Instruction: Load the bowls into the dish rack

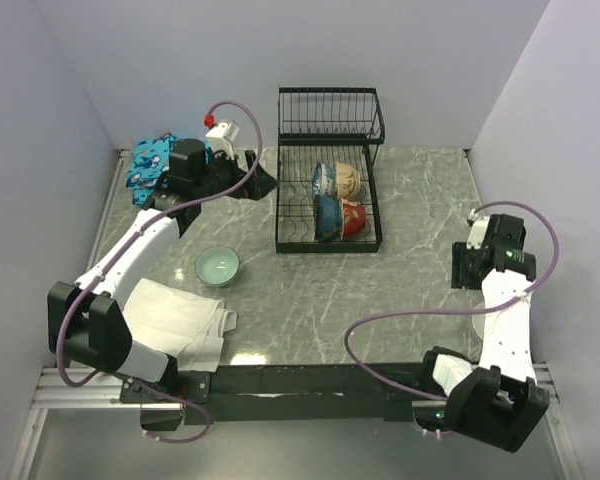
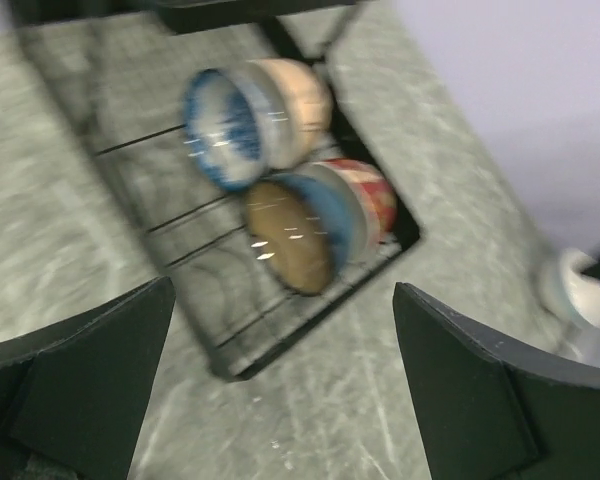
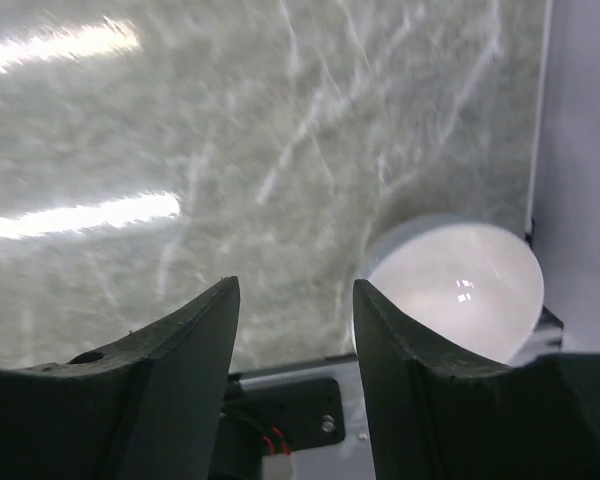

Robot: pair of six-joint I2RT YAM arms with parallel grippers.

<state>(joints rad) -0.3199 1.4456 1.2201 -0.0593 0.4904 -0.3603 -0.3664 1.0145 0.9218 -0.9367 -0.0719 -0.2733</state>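
The black wire dish rack (image 1: 329,240) stands at the back centre. Several bowls stand on edge in it: a blue-and-white patterned one (image 1: 324,180), a cream one (image 1: 349,180), a brown one with a blue outside (image 1: 327,217) and a red-orange one (image 1: 354,218). They also show blurred in the left wrist view (image 2: 280,190). A pale green bowl (image 1: 217,266) sits on the table left of the rack. My left gripper (image 1: 263,180) (image 2: 285,300) is open and empty, left of the rack. My right gripper (image 1: 468,268) (image 3: 295,290) is open and empty, with a cream-white bowl (image 3: 450,290) just beside its right finger.
A white folded towel (image 1: 175,320) lies at the near left. A blue patterned cloth (image 1: 150,162) lies at the back left corner. Walls close in the table on the left, back and right. A white object (image 2: 578,290) shows at the right edge of the left wrist view.
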